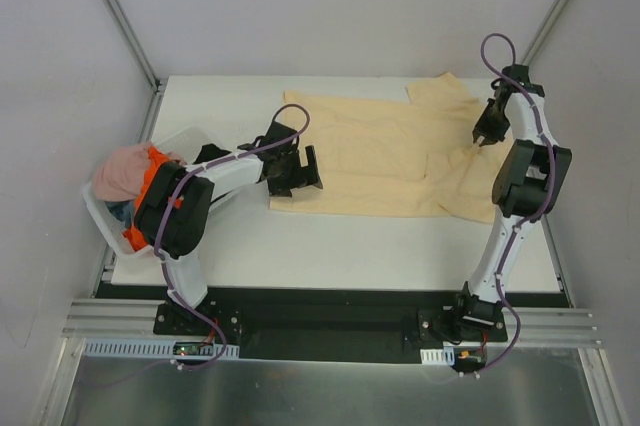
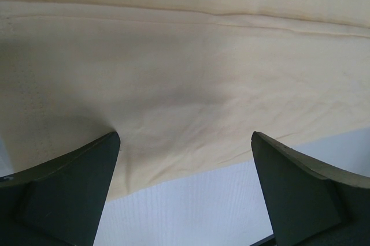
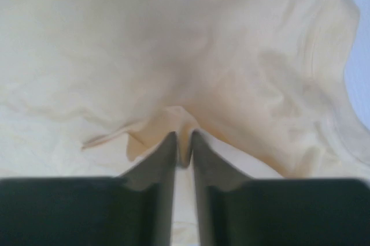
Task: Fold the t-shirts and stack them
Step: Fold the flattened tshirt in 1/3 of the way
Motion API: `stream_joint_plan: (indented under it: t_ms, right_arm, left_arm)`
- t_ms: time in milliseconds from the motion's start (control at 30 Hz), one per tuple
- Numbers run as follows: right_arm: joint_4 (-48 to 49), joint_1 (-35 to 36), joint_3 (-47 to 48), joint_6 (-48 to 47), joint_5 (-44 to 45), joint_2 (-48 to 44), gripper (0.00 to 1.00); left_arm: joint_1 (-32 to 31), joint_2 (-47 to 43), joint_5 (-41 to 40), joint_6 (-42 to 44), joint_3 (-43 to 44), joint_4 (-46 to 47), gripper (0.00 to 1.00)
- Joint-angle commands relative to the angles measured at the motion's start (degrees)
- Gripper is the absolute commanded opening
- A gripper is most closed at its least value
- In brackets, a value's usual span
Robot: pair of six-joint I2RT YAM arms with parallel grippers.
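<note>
**Item 1, pale yellow-beige t-shirt** (image 1: 390, 151): spread flat across the upper middle and right of the table (image 1: 330, 246). Its lower right corner is rumpled and partly hidden behind the right arm. Both wrist views cut it off at the frame edges.

**Item 2, pink t-shirt** (image 1: 122, 171) and **orange t-shirt** (image 1: 155, 158): heaped in the white basket (image 1: 100, 214) at the left edge of the frame. The left arm covers much of the basket. A dark item below them is too hidden to identify.

**Item 3, left gripper** (image 1: 312, 168): at the yellow-beige shirt's left hem. In the left wrist view its fingers (image 2: 87, 165) stand wide apart, with the hem and bare table showing between them. Whether the fingers touch the cloth cannot be told.

**Item 4, right gripper** (image 1: 480, 139): over the shirt's right part, near a sleeve. In the right wrist view the fingers (image 3: 159, 165) are nearly together, pinching a small raised fold of the yellow-beige cloth, and creases spread outward from that fold.
</note>
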Motion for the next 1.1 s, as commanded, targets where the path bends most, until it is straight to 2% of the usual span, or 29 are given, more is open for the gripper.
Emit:
stream_joint_plan:
  t_ms: [0, 67, 100, 167, 267, 367, 433, 600, 700, 867, 1067]
  right_arm:
    - [-3.7, -2.5, 12.5, 1.4, -5.6, 6.4, 0.42]
    - [-4.1, -2.9, 14.9, -0.1, -8.3, 6.4, 0.61]
    - [-4.8, -2.9, 14.4, -0.6, -10.2, 4.7, 0.65]
    - [-4.1, -2.8, 7.9, -1.7, -10.8, -1.1, 0.87]
    - [-1.7, -2.9, -4.8, -3.8, -6.5, -10.7, 0.96]
    - [0.1, -3.0, -17.5, -3.1, -0.2, -19.0, 1.00]
    - [0.3, -3.4, -21.8, -2.4, 2.1, -21.7, 0.97]
    - [1.0, -6.5, -30.8, -3.9, -0.7, -24.7, 0.97]
    - [2.4, -7.7, -32.8, -5.9, -8.0, -24.0, 0.97]
    - [4.4, -10.3, -31.2, -5.2, -16.2, -17.3, 0.96]
    - [4.9, -14.1, -25.4, -4.5, -14.9, -9.4, 0.96]
  left_arm:
    - [0.5, -1.0, -2.3, 0.8, -1.2, -1.4, 0.99]
    - [0.5, -1.5, -2.4, 0.9, -1.6, -1.6, 0.99]
    - [0.5, -2.0, -2.3, 1.0, -1.8, -1.6, 0.99]
    - [0.4, -2.7, -2.2, 1.0, -2.3, -1.6, 0.99]
    - [0.4, -3.3, -1.6, 0.8, -2.5, -1.6, 0.99]
    - [0.3, -3.8, -1.7, 1.1, -2.4, -1.4, 0.99]
    - [0.3, -3.9, -1.6, 1.5, -2.3, -1.5, 0.99]
    - [0.3, -4.5, -1.9, 2.1, -2.8, -1.5, 0.99]
    - [0.3, -4.5, -1.6, 1.9, -3.2, -1.5, 0.99]
    - [0.3, -4.3, -2.2, 1.5, -4.0, -1.6, 0.99]
    - [0.4, -5.4, -4.6, 2.3, -5.8, -1.9, 0.99]
